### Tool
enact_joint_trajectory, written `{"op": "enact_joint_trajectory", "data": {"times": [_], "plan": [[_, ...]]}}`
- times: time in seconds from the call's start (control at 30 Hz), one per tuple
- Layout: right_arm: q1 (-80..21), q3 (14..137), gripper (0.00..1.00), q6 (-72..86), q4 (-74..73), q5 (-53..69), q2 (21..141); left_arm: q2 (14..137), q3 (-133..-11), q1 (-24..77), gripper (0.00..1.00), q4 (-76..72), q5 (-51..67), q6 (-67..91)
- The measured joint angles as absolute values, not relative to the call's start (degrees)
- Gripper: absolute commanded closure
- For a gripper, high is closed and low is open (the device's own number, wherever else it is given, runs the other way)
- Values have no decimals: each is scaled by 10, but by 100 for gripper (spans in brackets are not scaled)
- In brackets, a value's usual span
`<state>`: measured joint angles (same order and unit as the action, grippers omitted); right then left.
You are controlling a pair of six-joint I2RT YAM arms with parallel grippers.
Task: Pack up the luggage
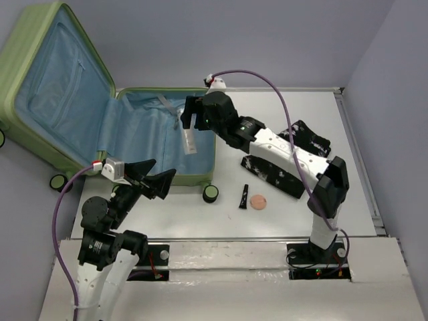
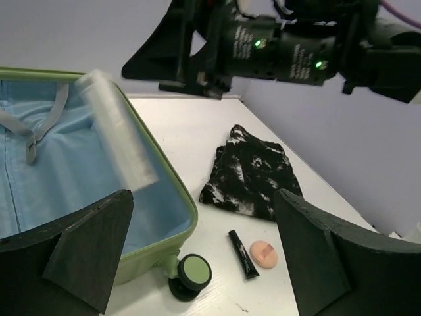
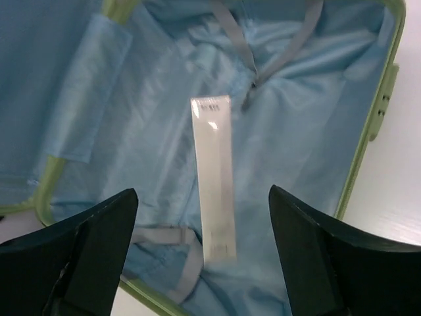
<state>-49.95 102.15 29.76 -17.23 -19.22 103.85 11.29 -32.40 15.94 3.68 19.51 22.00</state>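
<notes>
We are over the luggage (image 1: 13,73) now. It sits at ten o'clock on the counter (image 1: 321,120), its base flat and its lid thrown open, leaning away toward eleven. The right claw (image 3: 202,194) hangs above the blue lining with its fingers well apart, clamped on nothing. A long white tube (image 3: 214,178) shows below it, at six o'clock from the claw. The tube is blurred, for it is in the air, falling toward the lining.

The left claw (image 1: 164,168) hovers by the case's near rim, spread wide and holding nothing.

At three o'clock from the case lie a black-and-white cloth (image 1: 281,167), a small black tube (image 1: 245,196) and a round peach pad (image 1: 258,201), not yet packed.

We judge the ribbed shell stiff, smooth and bulky, probably light while this empty. The wheel (image 1: 211,193) at its near corner suggests it may roll or skate if shoved sideways. The lining is soft and gives no purchase. For closing, we would take the lid by its free green rim and steady the base wall with the other claw.
</notes>
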Motion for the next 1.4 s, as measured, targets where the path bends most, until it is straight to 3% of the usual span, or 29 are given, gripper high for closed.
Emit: {"op": "enact_joint_trajectory", "data": {"times": [0.07, 0.13, 0.33, 0.43, 0.77, 0.9, 1.07, 1.23, 1.37, 1.4], "plan": [[-500, 1024, 18, 292, -170, -183, 1067, 113, -324, 159, 1, 39, 192, 220], [-500, 938, 25, 291, -169, -184, 1043, 113, -324, 159, 1, 41, 192, 220], [-502, 615, 33, 314, -193, -212, 853, 113, -324, 158, 1, 41, 196, 220], [-502, 517, 34, 341, -211, -223, 780, 113, -324, 156, 1, 41, 198, 220], [-491, 437, 49, 398, -207, -229, 822, 113, -324, 156, 1, 41, 197, 220], [-488, 437, 70, 401, -183, -220, 859, 113, -324, 156, 1, 41, 200, 220], [-487, 455, 86, 399, -168, -221, 889, 112, -324, 156, 1, 41, 202, 220], [-487, 477, 86, 389, -166, -219, 865, 111, -324, 156, 1, 41, 205, 220], [-487, 608, 84, 362, -174, -190, 852, 111, -324, 156, 1, 41, 206, 220], [-487, 652, 52, 358, -168, -178, 861, 111, -324, 156, 1, 41, 206, 220]]}}
